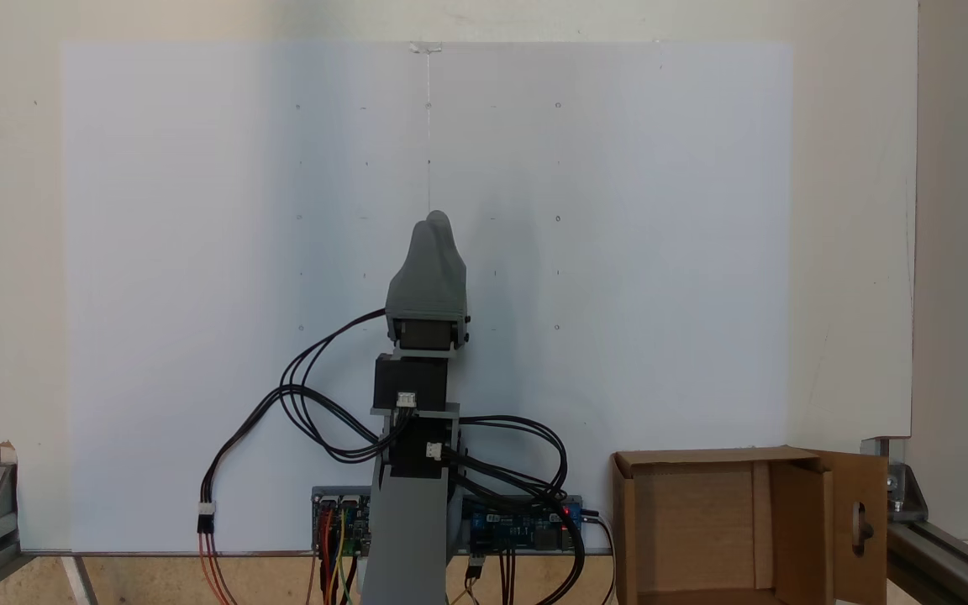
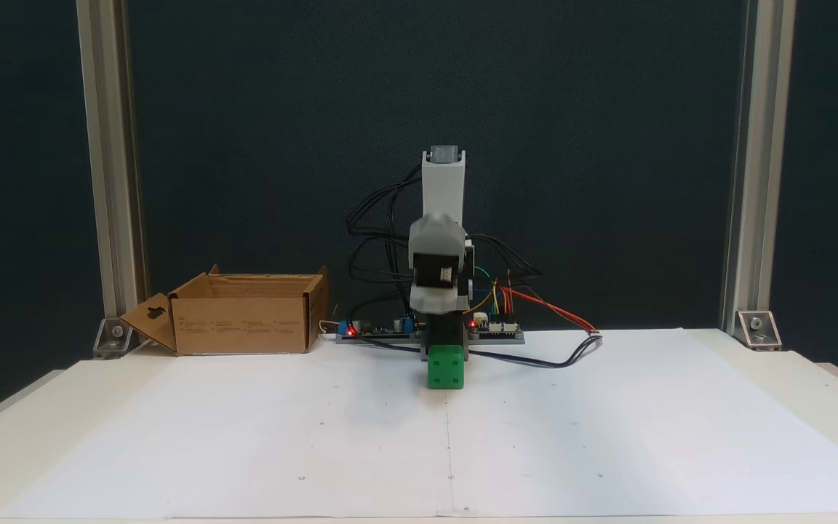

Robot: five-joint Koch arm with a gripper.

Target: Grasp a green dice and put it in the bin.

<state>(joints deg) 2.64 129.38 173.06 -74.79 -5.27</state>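
Note:
The green dice [image 2: 446,367] is a small bright green cube resting on the white paper just in front of the arm's base. The arm [image 2: 442,182] leans forward over it. Seen from above, my grey gripper [image 1: 434,222] points away from the base with its two tips pressed together and nothing showing between them. There it covers the spot where the dice lies, so the dice is hidden. The bin [image 1: 707,458] is an open brown cardboard box beside the base, with a handle hole in one flap. It also appears as the bin [image 2: 244,324] at the left, well apart from the dice.
A white paper sheet [image 1: 198,252] covers the table. Black cables [image 1: 316,403] loop from the arm, and circuit boards [image 2: 495,329] sit at its base. Aluminium frame posts [image 2: 750,182] stand at the table's corners.

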